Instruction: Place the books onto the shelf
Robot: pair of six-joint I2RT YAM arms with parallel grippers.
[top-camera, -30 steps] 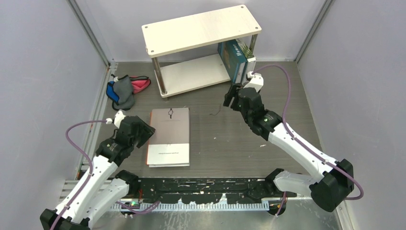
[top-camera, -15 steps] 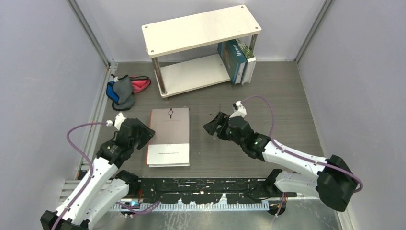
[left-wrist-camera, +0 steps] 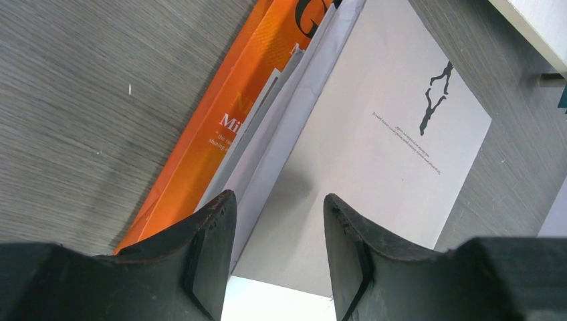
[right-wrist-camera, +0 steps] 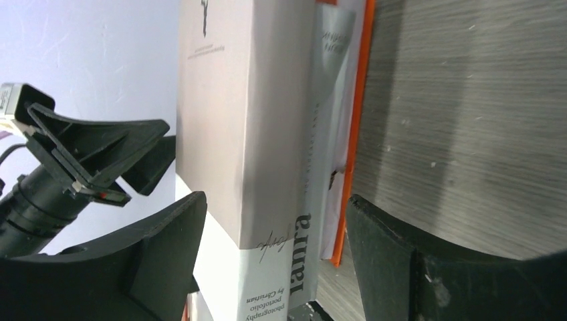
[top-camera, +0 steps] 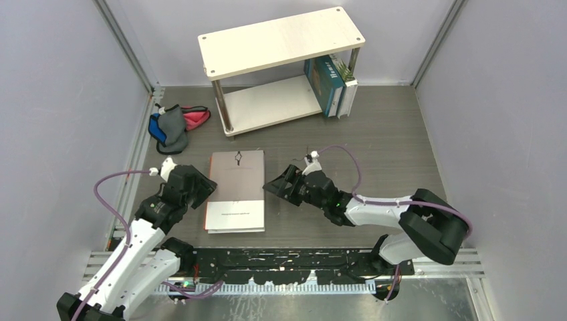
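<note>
Books not yet shelved number three. They lie flat in one stack [top-camera: 236,192] toward the near edge of the desk [top-camera: 381,154], left of centre. The grey-brown and white book [top-camera: 237,175] is on top, the grey photo-cover book [right-wrist-camera: 329,120] is under it, and the orange book [left-wrist-camera: 200,144] is at the bottom. The teal book [top-camera: 325,83] and the white book [top-camera: 348,90] stand upright at the right end of the lower board [top-camera: 267,103] of the shelf [top-camera: 281,39], which stands at the far edge of the desk.

The right hand [top-camera: 275,186] lies low at the right edge of the stack. Its jaws are wide and empty, turned so that one finger is above the stack and the other close to the desk. The left hand [top-camera: 202,186] hovers at the left edge, jaws about half apart, holding nothing.

The step in hand appears to be a grasp at the right edge, where the lettered spines face the right hand. Recommended procedure:

1. Choose how many books to take before closing.
2. Slide the lower finger under the chosen book, not against its edge; otherwise the stack is likely to slide left. The left hand is placed to serve as a stop.
3. Lift clear before turning the load upright.
4. Set it down beside the teal book.
</note>
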